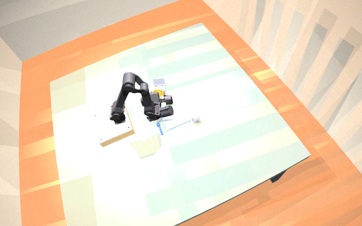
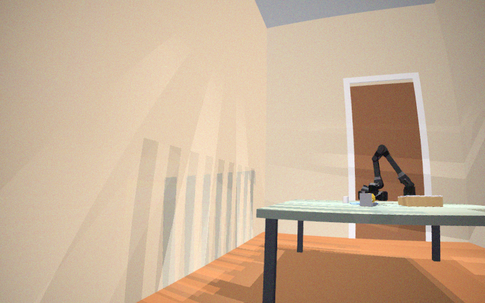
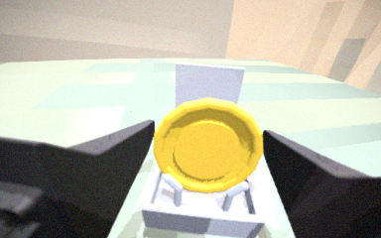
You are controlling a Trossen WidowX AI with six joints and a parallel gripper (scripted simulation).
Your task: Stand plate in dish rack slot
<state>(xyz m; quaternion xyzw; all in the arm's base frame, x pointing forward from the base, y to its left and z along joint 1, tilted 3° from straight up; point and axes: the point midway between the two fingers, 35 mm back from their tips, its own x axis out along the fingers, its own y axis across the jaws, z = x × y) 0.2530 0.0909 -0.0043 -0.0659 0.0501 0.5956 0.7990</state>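
The yellow plate (image 1: 158, 92) (image 2: 373, 197) (image 3: 208, 149) stands upright, face towards the wrist camera, in the pale grey dish rack (image 1: 158, 81) (image 2: 365, 199) (image 3: 200, 222). In the wrist view its lower rim is down behind two short rails, with the rack's tall end panel behind it. How deep the rim sits in the slot is hidden. My gripper (image 1: 161, 97) (image 3: 207, 130) is open, with one finger beside each side of the plate. The fingertips are very close to the rim; any gap is too small to tell.
A small white cup (image 1: 195, 118) (image 2: 345, 199) stands to the right in the top view. A blue tool (image 1: 160, 128) and a flat sheet with a blue edge (image 1: 178, 125) lie near the arm. The arm's base is on a wood-sided block (image 1: 119, 138) (image 2: 420, 201).
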